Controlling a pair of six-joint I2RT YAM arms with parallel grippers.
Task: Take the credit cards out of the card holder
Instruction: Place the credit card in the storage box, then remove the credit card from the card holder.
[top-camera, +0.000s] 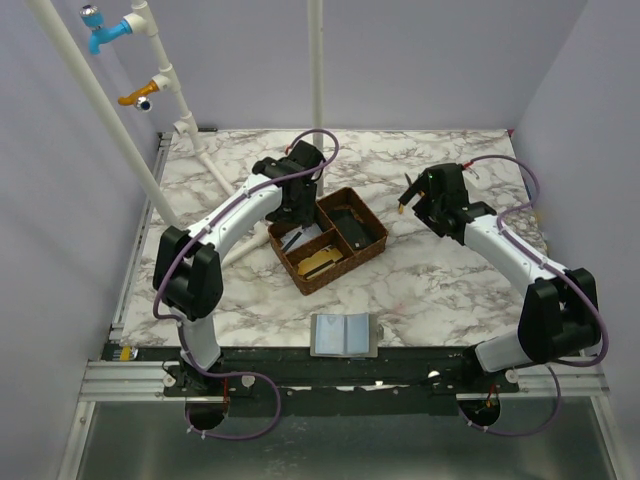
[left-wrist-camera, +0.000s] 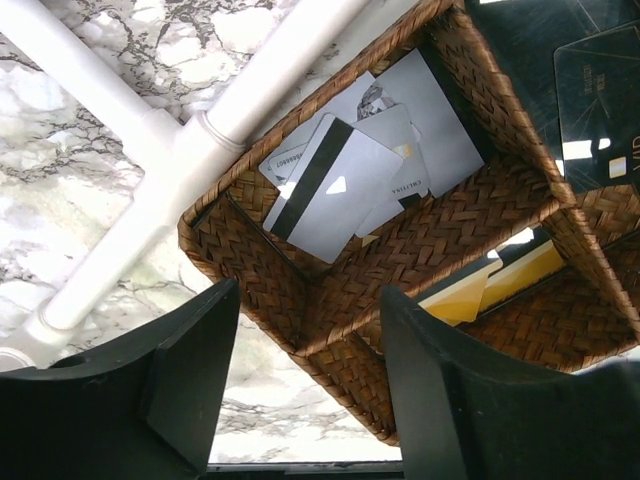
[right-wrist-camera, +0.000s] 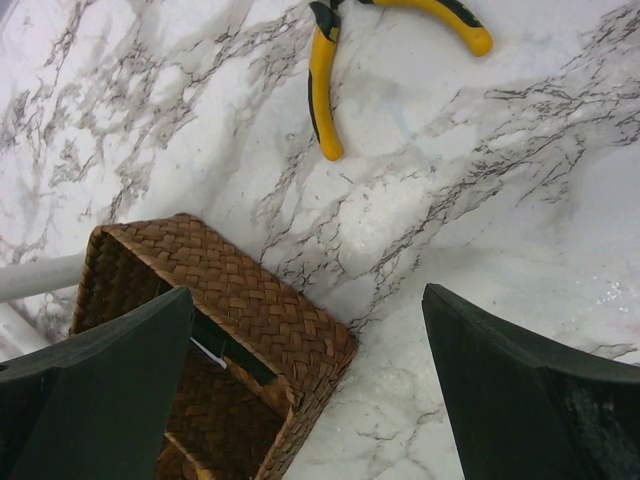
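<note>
The card holder lies open and flat at the table's front edge, showing its pale blue-grey inside. Several whitish credit cards lie stacked loosely in one compartment of the brown woven tray; the top one shows a black stripe. Above that compartment's near wall hangs my left gripper, open, with nothing between its fingers. Right of the tray, over bare marble, my right gripper stands wide open and empty.
Yellow cards and dark cards fill the tray's other compartments. A white pipe runs across the table just left of the tray. Yellow-handled pliers lie beyond the right gripper.
</note>
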